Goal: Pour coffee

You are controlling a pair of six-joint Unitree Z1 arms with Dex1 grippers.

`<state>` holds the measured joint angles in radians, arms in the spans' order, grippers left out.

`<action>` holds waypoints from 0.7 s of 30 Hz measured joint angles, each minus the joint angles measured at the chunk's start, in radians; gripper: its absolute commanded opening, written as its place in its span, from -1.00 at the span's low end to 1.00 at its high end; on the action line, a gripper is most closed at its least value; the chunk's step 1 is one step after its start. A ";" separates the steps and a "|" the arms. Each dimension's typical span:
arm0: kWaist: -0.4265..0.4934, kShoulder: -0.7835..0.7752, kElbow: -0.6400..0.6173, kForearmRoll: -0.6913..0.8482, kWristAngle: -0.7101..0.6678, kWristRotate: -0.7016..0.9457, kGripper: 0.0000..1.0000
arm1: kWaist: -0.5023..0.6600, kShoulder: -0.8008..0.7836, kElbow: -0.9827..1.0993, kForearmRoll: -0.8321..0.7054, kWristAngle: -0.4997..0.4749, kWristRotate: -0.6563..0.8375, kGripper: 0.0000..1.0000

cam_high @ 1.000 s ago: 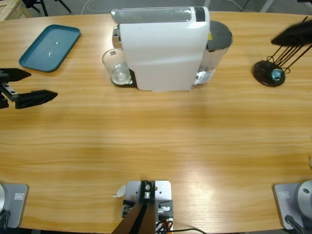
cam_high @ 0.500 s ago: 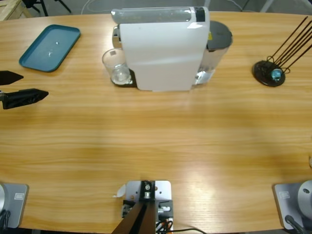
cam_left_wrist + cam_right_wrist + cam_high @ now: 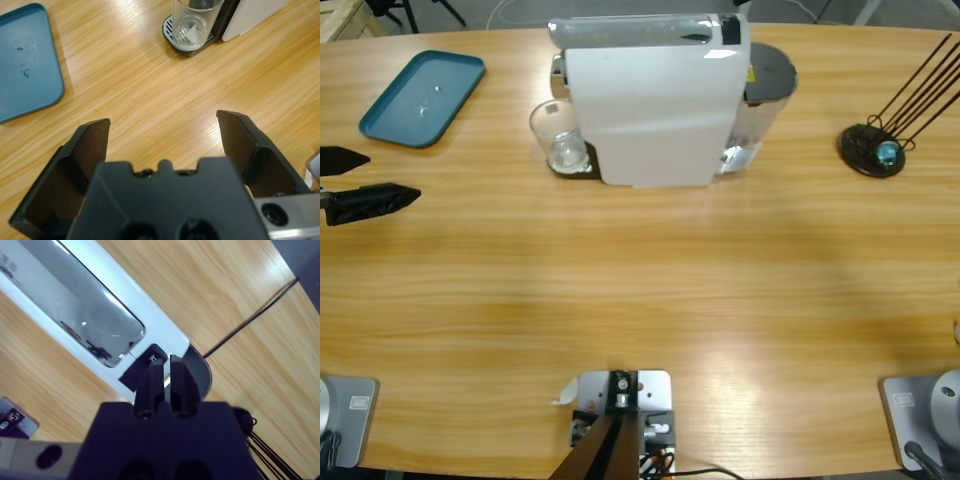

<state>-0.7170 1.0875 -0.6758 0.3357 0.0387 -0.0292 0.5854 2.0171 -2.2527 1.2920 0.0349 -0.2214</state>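
Surface: long wooden table, carrying everything in reach.
Left gripper: hovering at the table's left edge, jaws spread wide and holding nothing; it is facing right toward the glass, likely lining up for a grasp.
Right gripper: hanging above the machine's top with jaws pressed nearly together, nothing between them; probably pointing down at a control near the black panel, a guess. It is barely in sight at the top edge of the high view.
Glass tumbler: standing upright on the drip tray, mouth up, long axis vertical, placed under the spout to catch the brew.
Coffee: none I can make out; the tumbler is looking clear, so pouring seems not yet begun.
Coffee machine: sitting at the far middle, white body running left to right, spout end at the left.
Teal tray: lying far left, well apart from the glass.
Black stand: resting far right, thin rods leaning outward.
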 measured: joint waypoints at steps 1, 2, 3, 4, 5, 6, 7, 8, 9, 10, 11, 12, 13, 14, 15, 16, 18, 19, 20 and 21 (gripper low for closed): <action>0.000 0.000 0.000 0.000 0.000 0.000 0.84 | 0.004 0.000 -0.004 0.004 0.000 0.003 -1.00; 0.000 0.000 0.000 0.000 0.000 0.000 0.84 | 0.007 0.000 -0.008 0.009 0.000 0.004 -1.00; 0.000 0.000 0.000 0.000 0.000 0.000 0.84 | 0.011 0.001 -0.013 0.016 0.000 0.006 -1.00; 0.000 0.000 0.000 0.000 0.000 0.000 0.84 | 0.013 0.001 -0.019 0.021 0.000 0.006 -1.00; 0.000 0.000 0.000 0.000 0.000 0.000 0.84 | 0.015 0.002 -0.023 0.025 0.000 0.006 -1.00; 0.000 0.000 0.000 0.000 0.000 0.000 0.84 | 0.016 0.002 -0.026 0.029 0.000 0.006 -1.00; 0.000 0.000 0.000 0.000 0.000 0.000 0.84 | 0.017 0.002 -0.027 0.031 0.000 0.006 -1.00; 0.000 0.000 0.000 0.000 0.000 0.000 0.84 | 0.017 0.003 -0.027 0.031 0.000 0.006 -1.00; 0.000 0.000 0.000 0.000 0.000 0.000 0.84 | 0.017 0.004 -0.027 0.032 0.000 0.006 -1.00; 0.000 0.000 0.000 0.000 0.000 0.000 0.84 | 0.017 0.005 -0.027 0.032 0.000 0.006 -1.00; 0.000 0.000 0.000 0.000 0.000 0.000 0.84 | 0.017 0.006 -0.027 0.032 0.000 0.006 -1.00; 0.000 0.000 0.000 0.000 -0.001 0.000 0.84 | 0.017 0.008 -0.027 0.032 0.000 0.006 -1.00; 0.000 0.000 0.000 0.000 -0.002 0.000 0.84 | 0.017 0.011 -0.027 0.032 0.000 0.006 -1.00; 0.000 0.000 0.000 0.000 -0.003 0.000 0.84 | 0.017 0.015 -0.027 0.032 0.000 0.006 -1.00; 0.000 0.000 0.000 0.000 -0.004 0.000 0.84 | 0.017 0.019 -0.027 0.032 0.000 0.006 -1.00; 0.000 0.000 0.000 0.000 -0.004 0.000 0.84 | 0.017 0.023 -0.027 0.032 0.000 0.006 -1.00; 0.000 0.000 0.000 0.000 -0.004 0.000 0.84 | 0.017 0.029 -0.027 0.032 0.000 0.006 -1.00; 0.000 0.000 0.000 0.000 -0.004 0.000 0.84 | 0.017 0.031 -0.027 0.032 0.000 0.006 -1.00; 0.000 0.000 0.000 0.000 -0.004 0.000 0.84 | 0.017 0.031 -0.027 0.032 0.000 0.006 -1.00; 0.000 0.000 0.000 0.000 -0.004 0.000 0.84 | 0.017 0.031 -0.027 0.032 0.000 0.006 -1.00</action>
<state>-0.7170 1.0875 -0.6758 0.3357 0.0348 -0.0292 0.6021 2.0477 -2.2794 1.3237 0.0349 -0.2156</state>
